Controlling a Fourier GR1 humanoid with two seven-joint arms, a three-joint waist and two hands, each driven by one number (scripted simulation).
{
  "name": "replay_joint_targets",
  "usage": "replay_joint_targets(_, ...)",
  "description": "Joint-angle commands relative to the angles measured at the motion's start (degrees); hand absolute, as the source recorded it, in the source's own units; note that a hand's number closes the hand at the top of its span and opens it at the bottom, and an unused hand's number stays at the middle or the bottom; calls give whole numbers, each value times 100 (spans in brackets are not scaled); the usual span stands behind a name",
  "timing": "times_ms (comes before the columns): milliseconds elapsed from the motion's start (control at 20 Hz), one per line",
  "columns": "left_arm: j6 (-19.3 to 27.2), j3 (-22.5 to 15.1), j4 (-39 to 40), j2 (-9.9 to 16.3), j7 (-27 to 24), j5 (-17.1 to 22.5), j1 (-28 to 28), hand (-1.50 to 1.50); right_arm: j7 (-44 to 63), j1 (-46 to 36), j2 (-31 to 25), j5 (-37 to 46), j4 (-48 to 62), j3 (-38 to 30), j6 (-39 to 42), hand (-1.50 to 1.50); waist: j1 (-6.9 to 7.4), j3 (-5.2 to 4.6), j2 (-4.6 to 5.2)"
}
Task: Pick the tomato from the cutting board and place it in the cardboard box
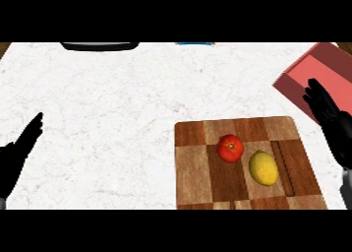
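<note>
Your right hand (pixel 337 129) sits at the right edge of the frame, fingers straight and open, holding nothing, partly over the red box (pixel 328 74) in the upper right. The tomato (pixel 231 147) lies to its lower left, on the cutting board (pixel 200 167) at lower centre-right. Your left hand (pixel 15 155), open at the lower left edge, rests well apart across the counter (pixel 113 108), so the right is nearer. The tomato: red, roundish, slightly taller than wide, small green stem spot. A lemon (pixel 264 168) lies just beside it, lower right.
</note>
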Motion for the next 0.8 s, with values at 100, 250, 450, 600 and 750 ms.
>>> replay_joint_targets(100, -140, 205, -31, -541, -47, 670, -401, 0, -218, -576, -38, -901, 34, 322, 1490, -150, 161, 31, -148)
replay_joint_targets(250, -166, 345, -336, -929, -52, 1230, -772, 0, -286, -1142, 123, -1486, -34, 739, 2409, -150, 457, 36, -117)
replay_joint_targets(450, -264, 459, -238, -1140, 85, 1634, -690, 0, -2278, -1272, 518, -809, 498, -103, 1528, -150, 203, 45, -124)
replay_joint_targets(600, -328, 543, -470, -1093, 65, 1712, -345, 0, -3438, -1005, 193, -740, 574, -88, 2473, -150, 174, 42, -161)
replay_joint_targets(750, -374, 805, -552, -879, 473, 1918, -569, 0, -3769, -1187, -402, -542, 544, -216, 3081, -150, 118, 36, -172)
